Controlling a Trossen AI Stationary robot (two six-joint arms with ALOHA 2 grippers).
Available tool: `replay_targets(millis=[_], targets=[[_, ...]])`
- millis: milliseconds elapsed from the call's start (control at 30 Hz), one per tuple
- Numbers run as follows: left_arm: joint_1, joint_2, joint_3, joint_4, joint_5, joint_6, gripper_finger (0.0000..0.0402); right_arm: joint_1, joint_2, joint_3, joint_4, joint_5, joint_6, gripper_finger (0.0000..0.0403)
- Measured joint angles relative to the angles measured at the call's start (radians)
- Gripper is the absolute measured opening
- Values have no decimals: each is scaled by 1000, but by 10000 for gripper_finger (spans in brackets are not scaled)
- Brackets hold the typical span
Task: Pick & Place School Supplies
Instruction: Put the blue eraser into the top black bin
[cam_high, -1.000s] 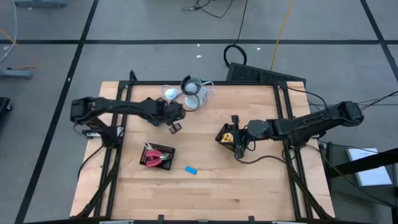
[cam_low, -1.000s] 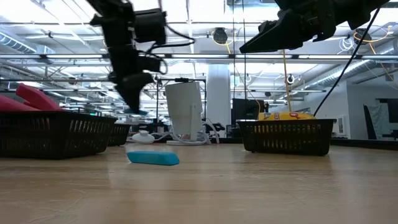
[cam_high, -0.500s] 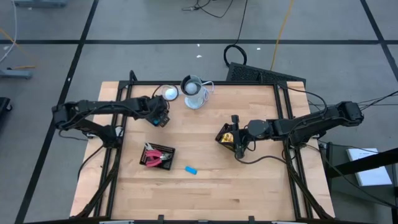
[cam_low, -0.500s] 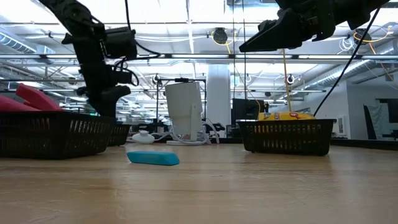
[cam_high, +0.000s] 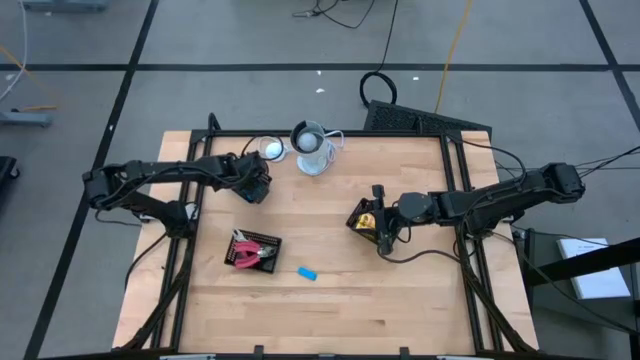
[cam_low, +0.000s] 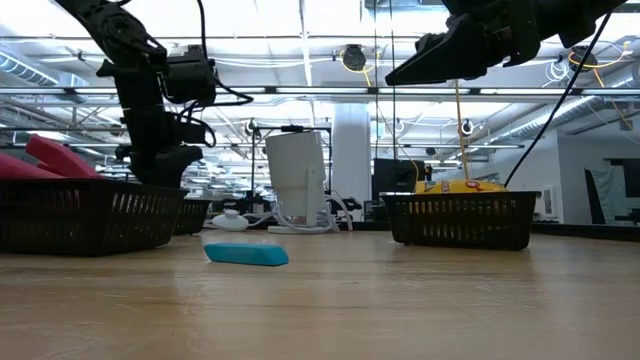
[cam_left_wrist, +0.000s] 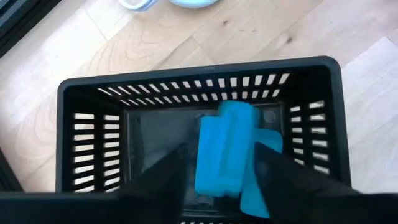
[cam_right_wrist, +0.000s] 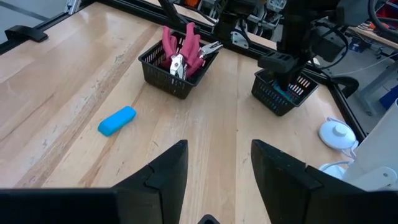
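Note:
My left gripper (cam_high: 257, 188) is at the table's far left, over a small black mesh basket (cam_left_wrist: 199, 68). It is letting go of a light-blue block (cam_left_wrist: 224, 146). Another blue block (cam_left_wrist: 266, 180) lies in the basket below it. A loose blue block (cam_high: 307, 273) lies flat on the table near the middle, and also shows in the low view (cam_low: 246, 254). My right gripper (cam_high: 384, 238) is open and empty, hovering beside the basket of yellow pieces (cam_high: 362, 217). My left gripper is letting the blue block go from between its two fingers, which lie along the block. The fingers point down into the basket from above. The block's far end reaches past the fingertips. I cannot tell whether it rests on the basket floor.
A black basket with red-handled pliers (cam_high: 255, 250) stands left of the loose block. A white-grey cup with a cable (cam_high: 312, 150) and a small white round thing (cam_high: 272, 150) stand at the far edge. Bare wood lies along the near half of the table.
My left gripper has gone from near the table's middle toward the left edge, carrying the blue block. It then came down over the small basket. My right gripper has kept still.

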Motion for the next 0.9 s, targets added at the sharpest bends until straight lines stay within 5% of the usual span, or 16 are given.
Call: replay_targets(millis=[167,300,567,900], targets=[[1,0,0,-2,-1,5,264,0,0,0,0,0,0,166],[-4,-7,0,10,-46,13,295,0,0,0,0,-1,8,166],[-107,-192,0,77,-105,71,290,0,80,0,51,-55,92,166],[-479,-443,-145,349,-88,105,271,24,445,174,163,-243,191,166]])
